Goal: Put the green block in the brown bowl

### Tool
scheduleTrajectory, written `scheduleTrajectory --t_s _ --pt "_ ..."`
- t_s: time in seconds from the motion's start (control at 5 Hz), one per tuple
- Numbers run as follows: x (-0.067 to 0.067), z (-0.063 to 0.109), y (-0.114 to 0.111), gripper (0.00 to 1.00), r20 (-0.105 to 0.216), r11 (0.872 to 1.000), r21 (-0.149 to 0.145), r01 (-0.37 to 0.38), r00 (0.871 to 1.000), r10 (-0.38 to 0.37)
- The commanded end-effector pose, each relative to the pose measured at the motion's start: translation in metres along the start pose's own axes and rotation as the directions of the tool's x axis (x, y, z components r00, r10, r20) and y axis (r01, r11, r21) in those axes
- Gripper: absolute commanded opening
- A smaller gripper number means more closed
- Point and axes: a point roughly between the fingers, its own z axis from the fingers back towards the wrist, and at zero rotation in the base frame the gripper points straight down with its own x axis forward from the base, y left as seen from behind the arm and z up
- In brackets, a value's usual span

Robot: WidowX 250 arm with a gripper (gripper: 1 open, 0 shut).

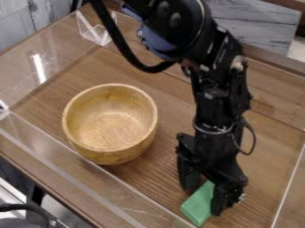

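The brown bowl (110, 121) sits empty on the wooden table, left of centre. The green block (199, 204) lies flat on the table near the front edge, to the right of the bowl; only its near end shows below the gripper. My gripper (210, 191) points almost straight down over the block, jaws open, one black finger on each side of the block's upper part. Whether the fingers touch the block I cannot tell. The black arm rises behind it toward the top of the view.
Clear plastic walls (48, 49) ring the table on the left, back and front edges. The table's front edge (131, 207) runs close below the block. A grey panel stands at the back right.
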Motion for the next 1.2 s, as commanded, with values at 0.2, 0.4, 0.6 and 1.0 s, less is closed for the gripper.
scheduleTrajectory --t_s 0.2,0.4,0.6,1.0 --pt "0.002 0.014 0.0 0.0 0.033 1.0 -0.018 -0.013 0.999 0.013" --pt "-0.005 0.027 -0.002 0.0 0.022 0.999 -0.038 -0.039 0.999 0.04" --pt "-0.011 0.04 -0.003 0.0 0.016 0.997 -0.051 -0.065 0.998 0.066" --pt "-0.024 0.085 0.002 0.0 0.054 0.987 -0.069 -0.142 0.988 0.146"
